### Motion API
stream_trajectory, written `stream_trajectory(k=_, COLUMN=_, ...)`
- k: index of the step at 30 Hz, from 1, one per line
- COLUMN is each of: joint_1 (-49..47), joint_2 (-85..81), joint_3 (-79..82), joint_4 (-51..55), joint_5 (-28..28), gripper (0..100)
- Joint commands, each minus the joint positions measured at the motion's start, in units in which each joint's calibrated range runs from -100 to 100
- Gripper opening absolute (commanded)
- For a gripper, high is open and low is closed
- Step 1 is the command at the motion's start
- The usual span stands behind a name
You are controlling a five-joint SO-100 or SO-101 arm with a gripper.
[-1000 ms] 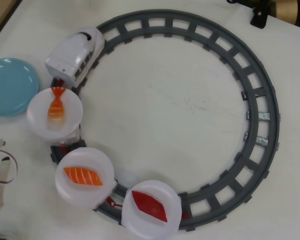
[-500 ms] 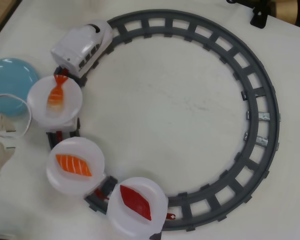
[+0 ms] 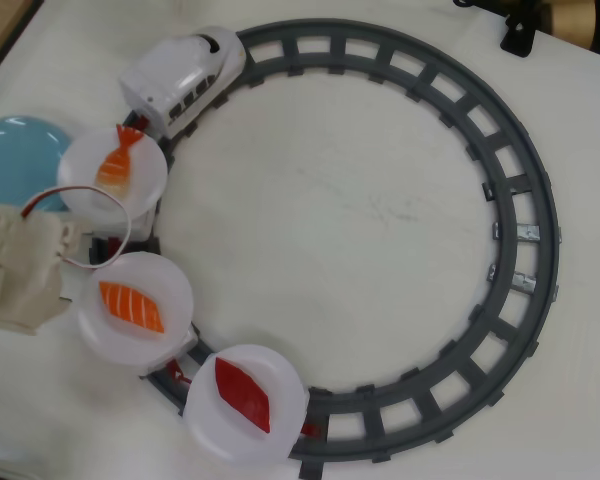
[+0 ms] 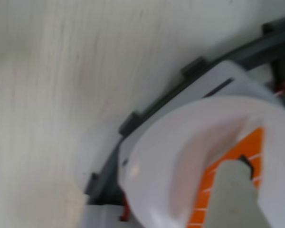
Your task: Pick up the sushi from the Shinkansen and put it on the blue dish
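Sitting on the middle round white plate (image 3: 132, 312) of the white toy bullet train (image 3: 183, 75), the orange white-striped salmon sushi (image 3: 132, 306) lies on the grey circular plastic track (image 3: 520, 230). Left of that plate in the overhead view stands the white arm (image 3: 20, 270); whether its claw (image 4: 237, 190) is released or clenched I cannot tell. Beyond the shrimp plate (image 3: 112, 170), the glossy light blue dish (image 3: 15, 155) rests on the pale bench (image 3: 340, 210).
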Motion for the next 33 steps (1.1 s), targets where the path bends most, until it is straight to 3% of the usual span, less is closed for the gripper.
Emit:
stream_trajectory(k=1, joint_1=2.72, joint_2=1.31, joint_3=-3.73, joint_4=1.0, joint_5=-2.56, gripper=29)
stream_trajectory(k=11, joint_1=2.11, joint_2=3.72, joint_3=-3.01, joint_4=-0.1, joint_5=-7.11, gripper=29)
stream_trajectory(k=24, joint_1=2.11, joint_2=13.09, joint_3=-3.73, joint_4=-8.77, joint_5=-7.53, gripper=28)
stream_trajectory(k=29, joint_1=2.55, joint_2=18.15, joint_3=-7.43, joint_4=-10.89, joint_5=-8.31, gripper=18)
stream_trajectory(k=33, joint_1=2.19, joint_2=23.04, joint_3=-17.35, joint_4=-10.63, joint_5=-9.3, gripper=2)
